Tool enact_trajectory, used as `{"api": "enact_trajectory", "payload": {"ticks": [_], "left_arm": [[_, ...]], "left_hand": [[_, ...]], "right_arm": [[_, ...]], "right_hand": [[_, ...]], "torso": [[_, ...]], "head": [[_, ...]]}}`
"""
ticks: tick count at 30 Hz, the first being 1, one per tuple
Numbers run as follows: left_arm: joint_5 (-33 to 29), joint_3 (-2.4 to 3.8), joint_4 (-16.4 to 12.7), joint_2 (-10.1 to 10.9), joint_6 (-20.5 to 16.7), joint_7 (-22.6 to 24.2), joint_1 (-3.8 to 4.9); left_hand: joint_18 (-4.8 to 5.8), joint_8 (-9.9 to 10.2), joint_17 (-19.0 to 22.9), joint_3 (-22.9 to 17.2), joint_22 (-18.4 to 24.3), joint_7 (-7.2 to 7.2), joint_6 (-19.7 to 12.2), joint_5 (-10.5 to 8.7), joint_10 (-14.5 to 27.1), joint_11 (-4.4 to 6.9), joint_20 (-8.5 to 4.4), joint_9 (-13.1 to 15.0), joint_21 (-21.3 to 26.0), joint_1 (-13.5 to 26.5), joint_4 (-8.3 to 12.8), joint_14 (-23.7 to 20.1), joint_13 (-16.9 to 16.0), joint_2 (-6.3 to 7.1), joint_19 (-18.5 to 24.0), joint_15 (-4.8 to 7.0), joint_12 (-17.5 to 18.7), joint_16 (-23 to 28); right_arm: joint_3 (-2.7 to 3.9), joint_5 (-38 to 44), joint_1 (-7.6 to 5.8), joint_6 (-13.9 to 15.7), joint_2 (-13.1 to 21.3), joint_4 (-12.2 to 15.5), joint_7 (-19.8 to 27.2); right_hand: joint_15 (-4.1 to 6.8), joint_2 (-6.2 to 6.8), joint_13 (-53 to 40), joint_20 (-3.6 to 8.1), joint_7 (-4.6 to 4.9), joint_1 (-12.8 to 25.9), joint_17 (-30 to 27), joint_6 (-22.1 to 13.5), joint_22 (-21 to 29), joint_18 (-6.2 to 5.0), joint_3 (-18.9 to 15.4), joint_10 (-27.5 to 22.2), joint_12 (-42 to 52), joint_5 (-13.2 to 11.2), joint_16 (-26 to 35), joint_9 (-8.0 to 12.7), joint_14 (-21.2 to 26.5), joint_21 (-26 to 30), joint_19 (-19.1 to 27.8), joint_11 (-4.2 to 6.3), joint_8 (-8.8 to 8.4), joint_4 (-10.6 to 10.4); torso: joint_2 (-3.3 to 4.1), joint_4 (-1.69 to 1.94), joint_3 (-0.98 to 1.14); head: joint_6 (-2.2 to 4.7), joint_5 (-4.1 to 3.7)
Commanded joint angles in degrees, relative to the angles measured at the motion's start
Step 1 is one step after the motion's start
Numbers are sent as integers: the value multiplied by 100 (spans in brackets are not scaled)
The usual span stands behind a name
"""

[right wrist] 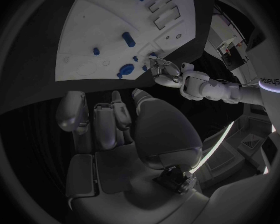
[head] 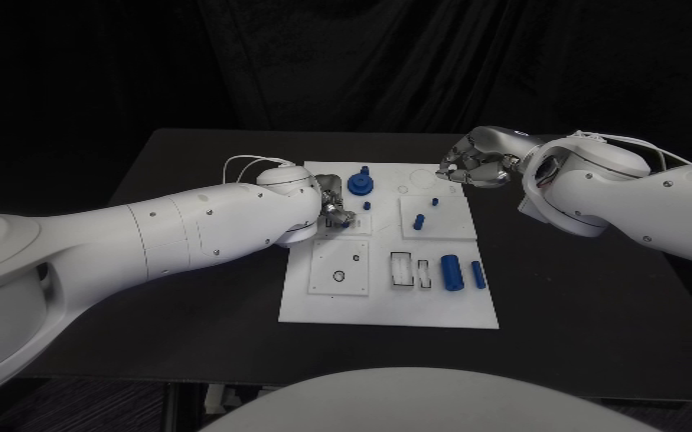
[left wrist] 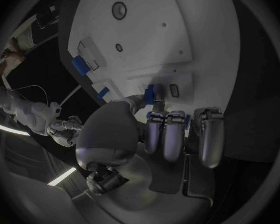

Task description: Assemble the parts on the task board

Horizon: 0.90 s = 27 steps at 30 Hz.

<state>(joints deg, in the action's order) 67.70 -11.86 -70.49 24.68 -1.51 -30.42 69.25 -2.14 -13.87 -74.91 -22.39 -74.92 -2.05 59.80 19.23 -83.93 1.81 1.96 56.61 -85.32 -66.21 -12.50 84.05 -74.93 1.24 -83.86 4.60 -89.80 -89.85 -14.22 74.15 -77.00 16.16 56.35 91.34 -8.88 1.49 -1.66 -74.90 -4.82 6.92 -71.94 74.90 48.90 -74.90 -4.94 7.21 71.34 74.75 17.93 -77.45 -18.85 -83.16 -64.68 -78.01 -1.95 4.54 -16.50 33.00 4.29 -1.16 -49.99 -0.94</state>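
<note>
White and flat, the rectangular task board [head: 389, 297] lies in the middle of the black table [head: 577, 322], with small blue parts scattered over it. At its far edge a blue round gear-like piece with an upright peg [head: 359, 184] stands near the left hand [head: 332, 202]. A small blue peg [head: 418, 221] stands tilted near the board's centre, a smaller blue stub [head: 366, 206] sits just beside the left hand, and another tiny blue stub [head: 434, 200] lies toward the right. Two blue cylinders lie side by side near the board's right edge, the thicker one [head: 453, 272] next to the thinner one [head: 477, 274], beside two white rectangular slots [head: 411, 270].

From the head view the left hand is over the board's far left part, mostly hidden behind its own white forearm [head: 188, 232]. The left wrist view shows its fingers [left wrist: 166, 134] curled down close together at a raised white block, with a small blue piece [left wrist: 150, 93] at the fingertips; whether it is actually pinched I cannot tell.

The right hand [head: 476, 167] hangs off the board's far right corner, well apart from every part. In the right wrist view its fingers [right wrist: 99, 117] lie slightly apart and loosely bent, with nothing in them.
</note>
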Motion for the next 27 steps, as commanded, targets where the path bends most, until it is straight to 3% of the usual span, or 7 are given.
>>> {"api": "enact_trajectory", "payload": {"ticks": [1, 7, 8, 11, 16, 22, 27], "left_arm": [[-22, -22, 7, -23, 70, 40, -59], [-22, -22, 14, -29, 81, 33, -78], [-22, -22, 12, -28, 85, 29, -81], [-22, -22, 4, -20, 95, 19, -89], [-22, -22, -4, -4, 112, -4, -99], [-22, -22, 2, 10, 103, -19, -106], [-22, -22, 6, 18, 93, -36, -109]], "left_hand": [[4, 31, -1509, -33, -850, 7, -4, -31, -607, 6, 0, -14, 40, 64, -12, 595, -1507, -11, -52, -8, -20, -15], [4, 52, -1509, -24, -850, -4, -3, -88, -607, -3, 5, -10, 44, 130, -40, 595, -1507, -5, -50, -15, -20, -15], [3, 69, -1509, 46, -849, -14, 14, -141, -607, -14, 13, -4, 50, 238, -102, 595, -1507, 4, -47, -25, -20, -15], [-1, 137, -1509, 245, -844, -31, 35, -556, -607, -30, 30, -5, 68, 442, -253, 595, -1507, -28, -37, -40, -20, -15], [-10, 266, -1509, 647, -827, -67, 45, -813, -607, -63, 56, -60, 100, 788, -408, 595, -1507, -44, -16, -68, -20, -15], [-21, 427, -1509, 1148, -805, -93, 52, -958, -607, -87, 79, -118, 145, 1274, -423, 595, -1507, -185, 12, -90, -20, -15], [-24, 475, -1509, 1324, -805, -101, 63, -1059, -607, -97, 88, -123, 156, 1427, -428, 595, -1507, -262, 15, -99, -20, -15]], "right_arm": [[3, 36, 15, -27, 4, 0, -102], [3, 36, 16, -34, 5, -1, -110], [3, 36, 17, -36, 5, -1, -112], [3, 36, 17, -44, 4, -3, -117], [3, 36, 17, -56, 5, -6, -127], [3, 36, 19, -73, 8, -8, -137], [3, 36, 20, -85, 7, -10, -144]], "right_hand": [[-8, 18, -204, -11, 4, -44, 261, 44, -806, -34, 26, -27, -18, 31, 19, 8, 36, 20, 47, -3, -13, -8], [-8, 18, -204, -11, 4, -44, 261, 44, -806, -34, 26, -27, -18, 31, 19, 8, 36, 20, 47, -3, -13, -8], [-8, 18, -204, -11, 4, -44, 261, 44, -806, -34, 26, -27, -18, 31, 19, 8, 36, 20, 47, -3, -13, -8], [-8, 18, -204, -11, 4, -44, 261, 44, -806, -34, 26, -27, -18, 31, 19, 8, 36, 20, 47, -3, -13, -8], [-8, 20, -202, -11, 6, -47, 260, 47, -804, -35, 34, -25, -20, 34, 20, 11, 35, 26, 49, -4, -13, -7], [-8, 20, -202, -11, 6, -47, 260, 47, -804, -35, 34, -25, -20, 34, 20, 11, 35, 26, 49, -4, -13, -7], [-8, 20, -202, -11, 6, -47, 260, 47, -804, -35, 34, -25, -20, 34, 20, 11, 35, 26, 49, -4, -13, -7]], "torso": [[-1, 2, 2], [-1, -3, -1], [0, -1, -2], [-1, -2, 1], [0, -10, 5], [-3, 0, 5], [-3, 2, 0]], "head": [[-1, -9], [-1, -9], [-1, -11], [-1, -8], [-1, 7], [-1, 5], [-1, 4]]}}
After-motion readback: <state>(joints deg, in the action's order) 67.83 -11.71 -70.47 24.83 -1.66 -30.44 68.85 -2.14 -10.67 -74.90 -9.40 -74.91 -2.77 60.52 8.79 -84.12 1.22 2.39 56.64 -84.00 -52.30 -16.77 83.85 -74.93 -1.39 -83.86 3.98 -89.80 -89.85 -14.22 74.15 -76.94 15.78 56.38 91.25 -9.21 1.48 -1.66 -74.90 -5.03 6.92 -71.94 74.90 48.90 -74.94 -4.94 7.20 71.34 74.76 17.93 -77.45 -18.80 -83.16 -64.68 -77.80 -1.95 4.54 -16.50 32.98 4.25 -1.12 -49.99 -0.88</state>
